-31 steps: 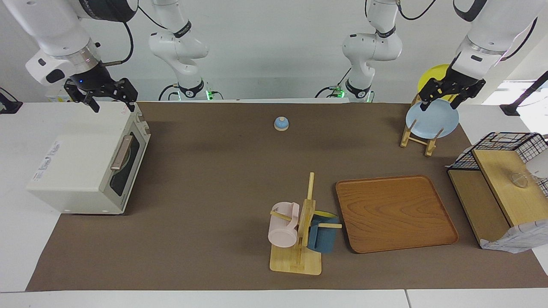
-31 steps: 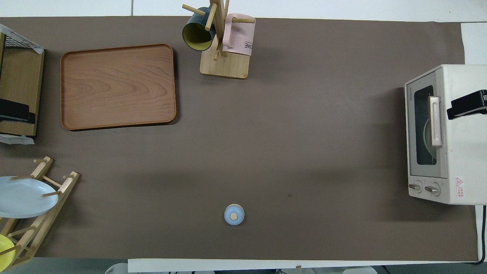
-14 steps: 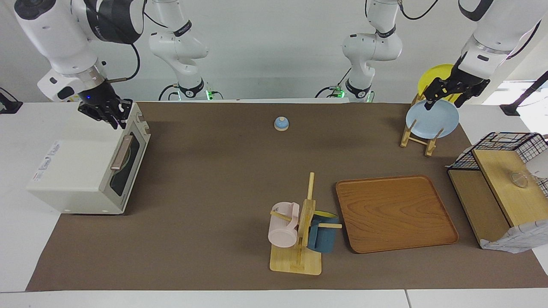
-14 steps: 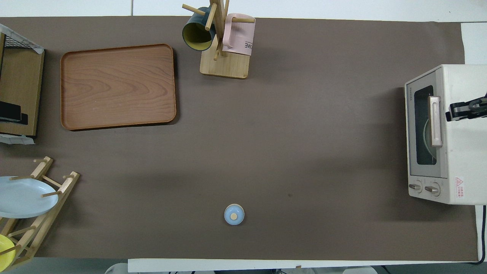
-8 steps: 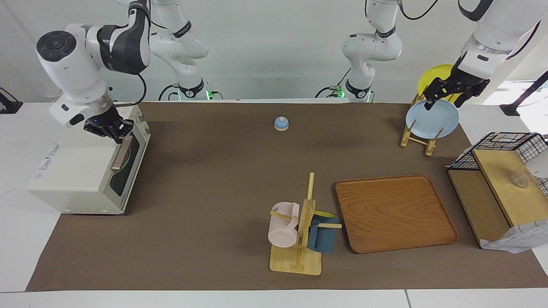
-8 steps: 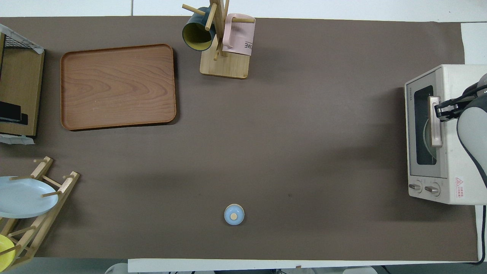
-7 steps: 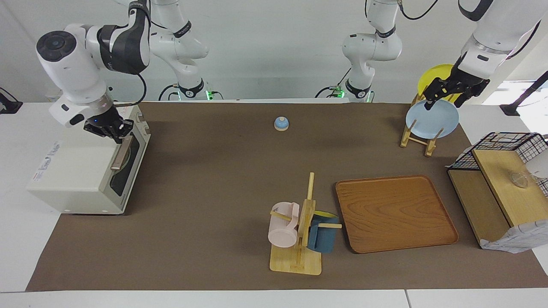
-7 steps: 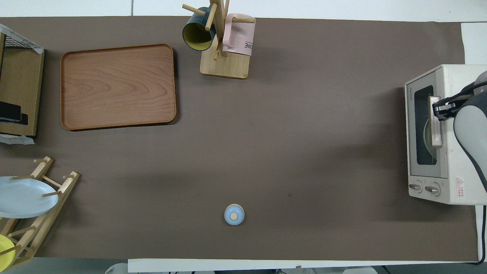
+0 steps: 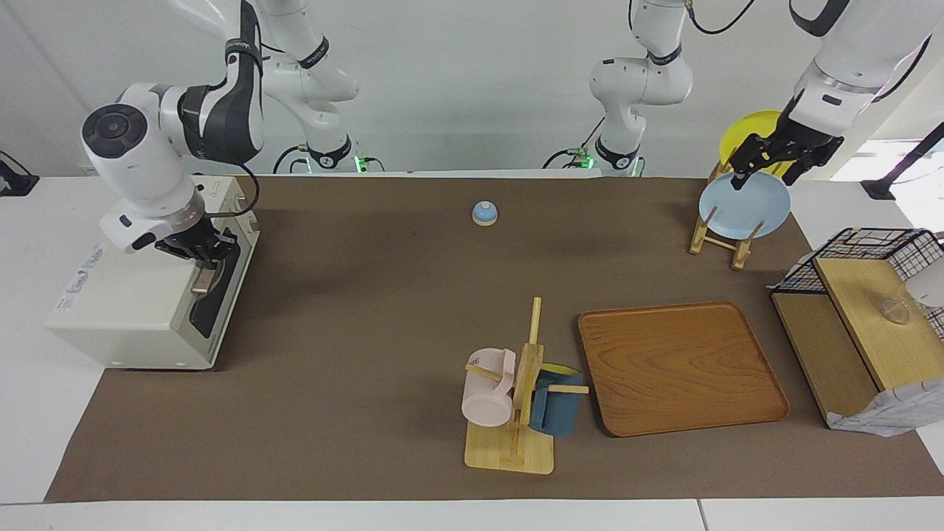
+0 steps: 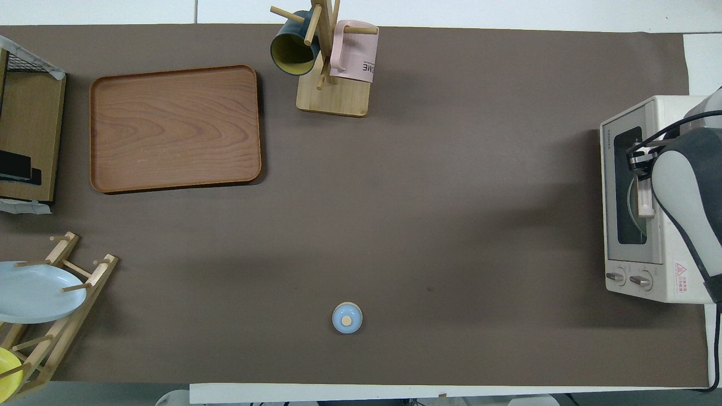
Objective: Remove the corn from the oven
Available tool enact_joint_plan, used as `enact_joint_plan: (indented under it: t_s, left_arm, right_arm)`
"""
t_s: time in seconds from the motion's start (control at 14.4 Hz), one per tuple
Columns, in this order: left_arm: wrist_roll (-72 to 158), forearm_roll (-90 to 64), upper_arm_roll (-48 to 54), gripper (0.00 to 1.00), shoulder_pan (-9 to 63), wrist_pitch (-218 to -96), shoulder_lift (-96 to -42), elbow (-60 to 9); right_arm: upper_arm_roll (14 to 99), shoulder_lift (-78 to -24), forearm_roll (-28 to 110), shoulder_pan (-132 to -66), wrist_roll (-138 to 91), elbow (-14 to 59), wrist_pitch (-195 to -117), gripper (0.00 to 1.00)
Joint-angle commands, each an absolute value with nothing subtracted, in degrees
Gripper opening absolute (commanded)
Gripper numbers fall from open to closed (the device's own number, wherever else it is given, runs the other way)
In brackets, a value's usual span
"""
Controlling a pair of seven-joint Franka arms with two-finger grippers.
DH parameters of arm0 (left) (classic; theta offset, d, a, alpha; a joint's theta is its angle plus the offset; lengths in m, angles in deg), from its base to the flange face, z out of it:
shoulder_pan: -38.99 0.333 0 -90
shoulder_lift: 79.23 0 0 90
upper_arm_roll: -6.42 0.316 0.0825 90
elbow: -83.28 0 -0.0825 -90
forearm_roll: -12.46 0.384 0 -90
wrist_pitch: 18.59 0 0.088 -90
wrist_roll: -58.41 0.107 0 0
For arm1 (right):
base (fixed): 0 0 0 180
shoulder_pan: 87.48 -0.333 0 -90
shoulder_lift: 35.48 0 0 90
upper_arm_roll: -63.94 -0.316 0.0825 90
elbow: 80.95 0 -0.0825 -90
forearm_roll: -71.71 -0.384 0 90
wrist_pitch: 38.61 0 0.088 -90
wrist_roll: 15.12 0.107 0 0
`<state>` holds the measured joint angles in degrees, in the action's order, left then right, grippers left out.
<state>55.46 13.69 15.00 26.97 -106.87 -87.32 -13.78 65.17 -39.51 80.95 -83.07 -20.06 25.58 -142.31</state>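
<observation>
Cream-white oven [image 9: 140, 295] sits at the right arm's end of the counter [image 9: 369, 310], door shut w/ dark glass facing the middle. I take the oven as my landmark. Corn isn't visible to me in either view; only a pale curved shape shows through the glass, can't tell what it is.

Right gripper [image 9: 200, 254] is down at the oven's top front edge, right on the tan handle [image 10: 643, 200]. From overhead the wrist covers the handle's end farther from the robots. Jaws: can't tell whether apart or clamped, arm body hides them.

Left gripper [image 9: 767, 158] hangs well apart from the oven, at the left arm's end, over the blue plate [image 9: 745, 208] in the wooden rack [image 9: 719, 240]; arm is waiting. Jaws look apart, holding nothing.

Also on the counter, all well apart from the oven: small blue bell [image 9: 484, 213] close to the robots, wooden tray [image 9: 678, 369], mug tree [image 9: 520, 398] w/ pink and blue mugs.
</observation>
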Motion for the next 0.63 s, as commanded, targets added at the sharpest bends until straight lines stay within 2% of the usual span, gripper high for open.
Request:
enact_joint_plan:
  t_s: [0.0, 0.56]
  left_arm:
    - [55.1, 14.7, 14.7, 1.00, 27.4, -106.1, -87.9, -13.8]
    - [55.1, 14.7, 14.7, 1.00, 27.4, -106.1, -87.9, -13.8]
  right_arm:
    - [64.5, -41.5, 81.6, -84.7, -16.0, 28.3, -147.4, 0.00]
    - [64.0, -50.9, 80.9, -91.3, -6.3, 28.8, -158.7, 0.00]
